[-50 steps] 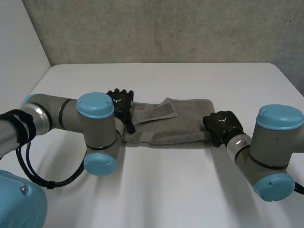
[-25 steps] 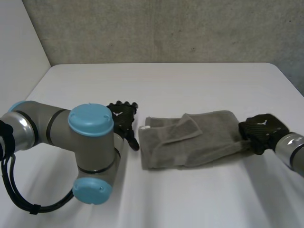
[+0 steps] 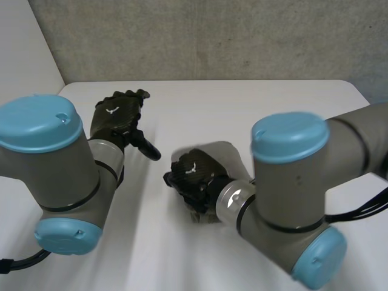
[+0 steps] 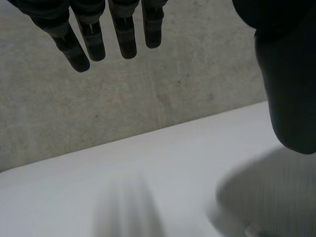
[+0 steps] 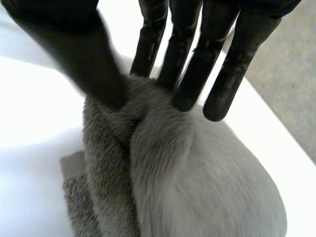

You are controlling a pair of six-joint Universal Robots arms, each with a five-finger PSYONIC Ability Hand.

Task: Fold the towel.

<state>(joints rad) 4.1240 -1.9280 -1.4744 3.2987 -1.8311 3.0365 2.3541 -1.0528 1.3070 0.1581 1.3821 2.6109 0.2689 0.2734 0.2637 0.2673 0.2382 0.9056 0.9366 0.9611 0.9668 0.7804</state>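
The grey towel (image 3: 230,156) lies bunched on the white counter (image 3: 242,103), near the middle of it, in front of the concrete wall (image 3: 200,36). In the head view most of the towel is hidden behind the right hand (image 3: 194,176) and its forearm; a grey strip shows beyond the hand and a small part under the wrist. The right hand is clamped on the towel. In the right wrist view the thumb and the fingers (image 5: 192,64) of the right hand (image 5: 84,59) press toward each other into a gathered ridge of the towel (image 5: 197,187), pinching the cloth between them. Below the pinch the towel falls in thick folds and rests on the counter (image 5: 29,123), with a small flat corner lying beside the bunched part. Which edge or corner is held cannot be told. The left hand (image 3: 118,118) is held above the counter to the left of the towel, fingers spread, thumb pointing toward the right hand without touching it. In the left wrist view its fingers (image 4: 89,34) are straight and apart from the thumb, and it holds nothing; the counter (image 4: 123,163) and the wall (image 4: 148,89) lie beyond them.
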